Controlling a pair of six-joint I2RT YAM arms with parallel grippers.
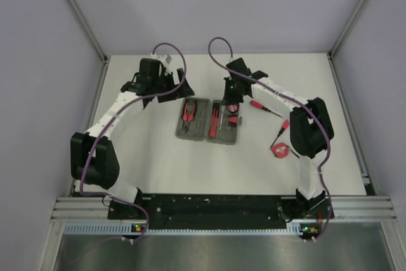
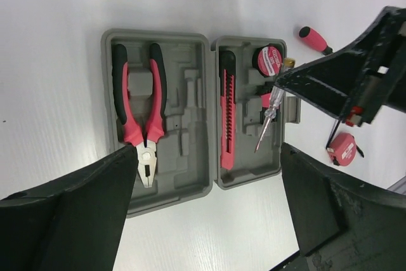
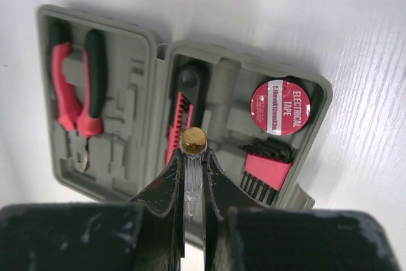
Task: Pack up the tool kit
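On the left, your left claw point(image 2: 209, 149) hangs with its fingers spread wide over the left half of the grey case. Next, the grey case point(image 2: 177, 195) lies open flat mid-table: pliers point(image 2: 144, 138) are seated in its left half, the knife point(image 2: 227, 118) just past the hinge. Over the right half, your right claw point(image 3: 192, 169) is clamped on the clear tester screwdriver point(image 3: 193, 139), brass cap up. Beside it the roll point(image 3: 280, 107) reads "ELECTRICAL TAPE"; its smaller print is illegible. Hex keys point(image 3: 266, 169) sit below the roll. Beyond the case's right edge, a red-handled screwdriver point(image 2: 314, 39) and the tape measure point(image 2: 344, 148) lie loose, apart from each other.
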